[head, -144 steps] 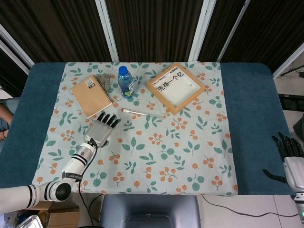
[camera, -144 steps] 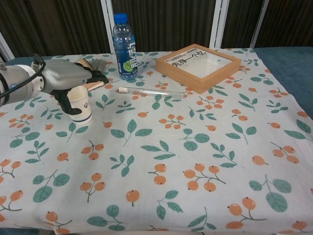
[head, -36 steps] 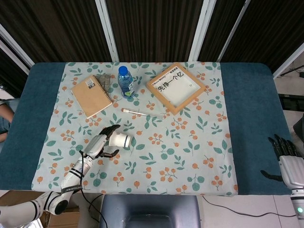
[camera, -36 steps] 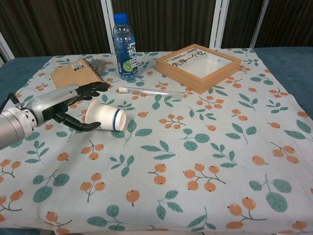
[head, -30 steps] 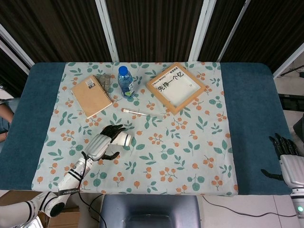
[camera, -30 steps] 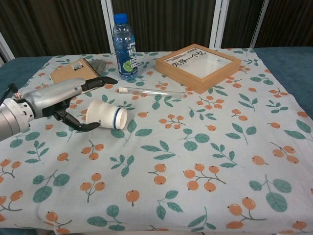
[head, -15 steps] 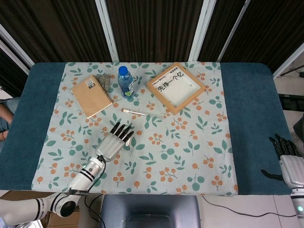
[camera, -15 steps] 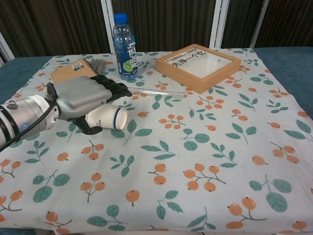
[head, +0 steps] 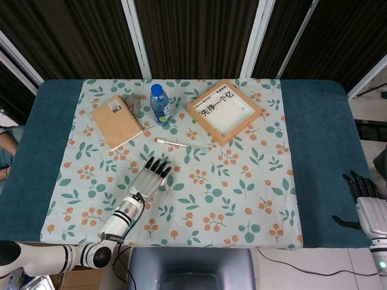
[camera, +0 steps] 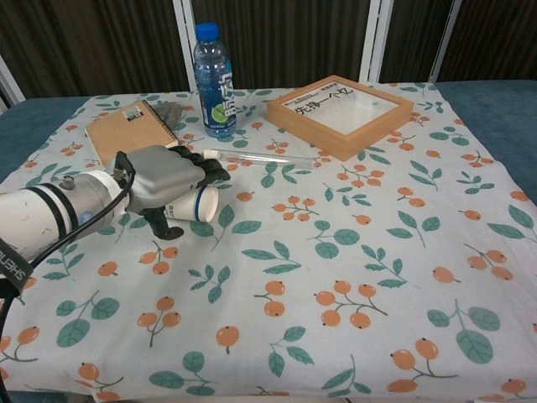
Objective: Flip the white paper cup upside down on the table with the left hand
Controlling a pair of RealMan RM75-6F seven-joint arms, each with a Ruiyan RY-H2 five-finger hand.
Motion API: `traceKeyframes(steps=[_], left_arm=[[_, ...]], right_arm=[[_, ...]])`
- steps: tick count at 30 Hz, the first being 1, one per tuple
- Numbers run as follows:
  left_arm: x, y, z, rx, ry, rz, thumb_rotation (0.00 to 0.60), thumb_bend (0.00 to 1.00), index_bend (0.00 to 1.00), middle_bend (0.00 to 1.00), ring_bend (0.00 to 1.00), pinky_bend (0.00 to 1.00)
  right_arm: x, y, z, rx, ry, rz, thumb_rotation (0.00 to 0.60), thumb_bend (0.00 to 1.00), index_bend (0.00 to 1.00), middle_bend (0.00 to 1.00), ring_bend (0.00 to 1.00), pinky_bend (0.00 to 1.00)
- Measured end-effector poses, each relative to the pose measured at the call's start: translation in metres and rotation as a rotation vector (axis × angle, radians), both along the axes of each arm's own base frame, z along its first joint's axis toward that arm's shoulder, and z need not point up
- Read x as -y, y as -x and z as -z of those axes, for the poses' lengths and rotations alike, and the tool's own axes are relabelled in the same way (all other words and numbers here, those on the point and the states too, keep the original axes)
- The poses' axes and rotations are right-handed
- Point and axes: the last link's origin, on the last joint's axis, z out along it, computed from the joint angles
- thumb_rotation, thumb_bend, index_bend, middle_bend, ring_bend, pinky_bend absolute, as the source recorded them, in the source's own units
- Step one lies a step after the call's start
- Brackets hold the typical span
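Observation:
The white paper cup [camera: 195, 204], with a blue band near its rim, lies on its side with its mouth toward the right. My left hand [camera: 166, 182] covers it from above, palm down; the fingers reach out open over its body and the thumb stands apart on its near side. In the head view the left hand [head: 150, 176] hides nearly all of the cup. My right hand [head: 365, 197] hangs beyond the table's right front corner with its fingers apart, holding nothing.
At the back stand a blue water bottle [camera: 214, 81] and a wooden framed board [camera: 339, 103]. A brown notebook [camera: 127, 130] lies at the back left. A thin clear tube [camera: 260, 155] lies just behind the cup. A floral cloth [camera: 352, 252] covers the table.
My left hand has turned from side-on to palm down over the cup, while its forearm swung in from the left. The cup stays on its side.

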Motion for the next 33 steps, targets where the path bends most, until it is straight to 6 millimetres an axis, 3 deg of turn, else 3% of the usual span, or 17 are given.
traceKeyframes(steps=[9,20,29,33], left_arm=[[-0.005,0.002,0.005,-0.001,-0.012,-0.015,0.6,0.37,0.1,0.12,0.0,0.0],[-0.009,0.001,0.008,-0.002,-0.026,-0.011,0.6,0.46,0.37,0.32,0.0,0.0],[-0.008,-0.003,0.003,0.053,-0.052,0.008,0.6,0.47,0.44,0.39,0.05,0.0],[-0.008,-0.009,-0.002,0.157,-0.057,-0.007,0.6,0.46,0.44,0.38,0.05,0.0]], right_arm=[[0.001,0.0,0.001,0.0,-0.005,0.003,0.6,0.2,0.0,0.0,0.0,0.0],[0.002,0.001,0.001,-0.001,-0.006,0.011,0.6,0.2,0.0,0.0,0.0,0.0],[0.003,0.0,0.0,-0.001,-0.009,0.013,0.6,0.2,0.0,0.0,0.0,0.0],[0.003,0.0,0.0,-0.002,-0.009,0.015,0.6,0.2,0.0,0.0,0.0,0.0]])
